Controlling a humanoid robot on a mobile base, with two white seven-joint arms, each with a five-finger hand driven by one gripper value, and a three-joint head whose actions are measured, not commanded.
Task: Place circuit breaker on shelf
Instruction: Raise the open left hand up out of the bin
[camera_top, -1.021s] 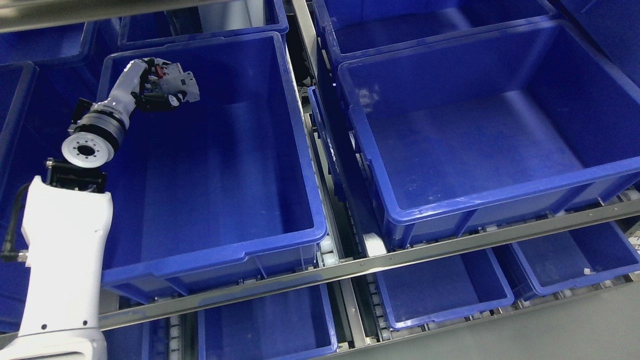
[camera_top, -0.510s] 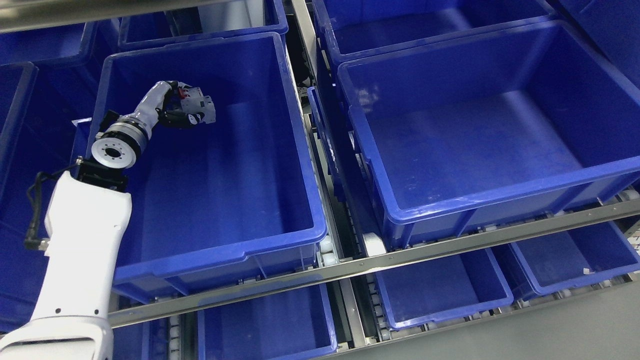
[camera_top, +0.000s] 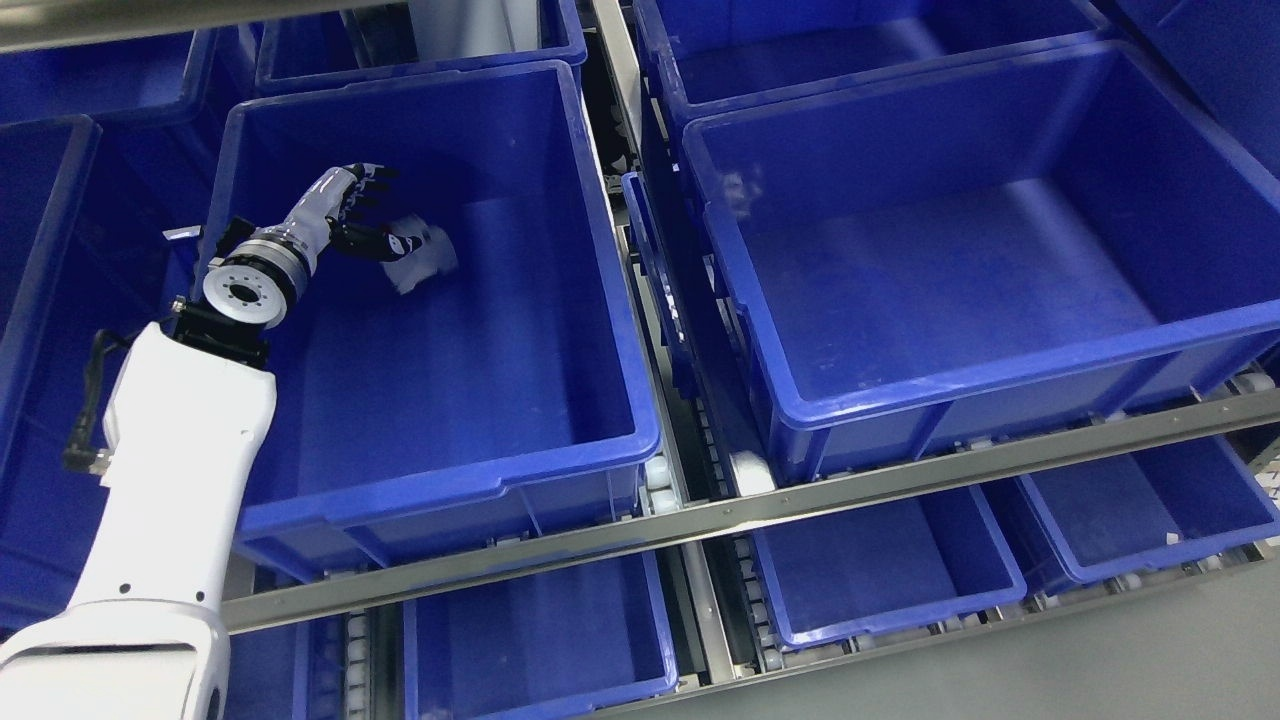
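Observation:
My left arm comes in from the lower left and reaches into the large blue bin (camera_top: 600, 300) on the left of the shelf. My left hand (camera_top: 372, 212) is over the bin's far left part with its fingers spread and holds nothing. The grey-white circuit breaker (camera_top: 422, 258) shows as a blur just to the right of and below the hand, apart from the fingers, above the bin floor. The right arm is out of view.
A second large blue bin (camera_top: 960, 380) stands to the right, past a metal divider rail (camera_top: 640, 290). More blue bins sit behind and on the lower level (camera_top: 880, 570). A metal shelf rail (camera_top: 800, 495) runs along the front.
My left hand moved right and deeper into the bin, then opened. The circuit breaker has left the fingers and is blurred, dropping. The view shifted slightly.

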